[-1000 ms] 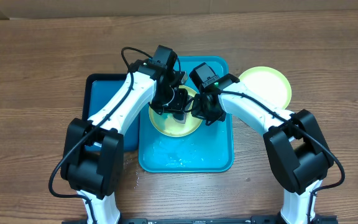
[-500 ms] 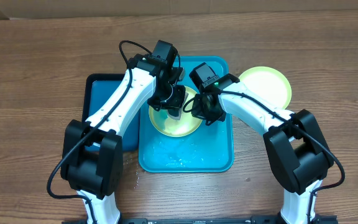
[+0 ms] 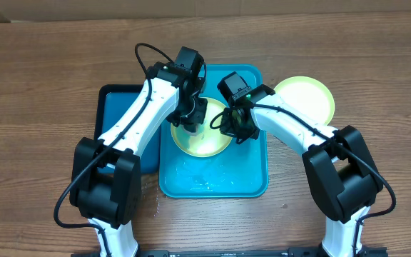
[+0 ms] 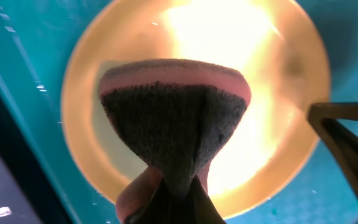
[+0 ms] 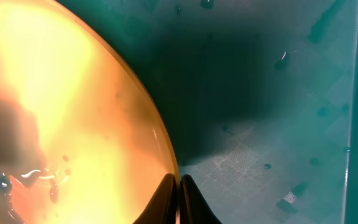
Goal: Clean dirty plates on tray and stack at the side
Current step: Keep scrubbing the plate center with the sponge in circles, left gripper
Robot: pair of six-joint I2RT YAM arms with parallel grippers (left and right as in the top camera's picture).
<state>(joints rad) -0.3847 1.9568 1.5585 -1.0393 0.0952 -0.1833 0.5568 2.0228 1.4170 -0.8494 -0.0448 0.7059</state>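
- The left claw is clenched on a sponge. The sponge has a pink back and a dark rough side.
- The sponge hangs over the middle of a yellow-green plate. I cannot tell if it touches the plate.
- The right claw is pinched shut on the rim of that same plate. I think this keeps the plate from sliding.
- This plate sits inside the turquoise tray, in the upper half. The tray floor looks wet.
- A second yellow-green plate lies on the bench, just beside the tray's top right corner. It looks clean, so I think that one is done and put aside.
- A dark-blue tray lies just beside the turquoise one, on the left.
- No third plate shows in these views.
- I think the job is partway done. One plate is at the side and one is being scrubbed.
- What is left is to finish this plate and stack it on the one at the side. Any plate I cannot see needs the same.
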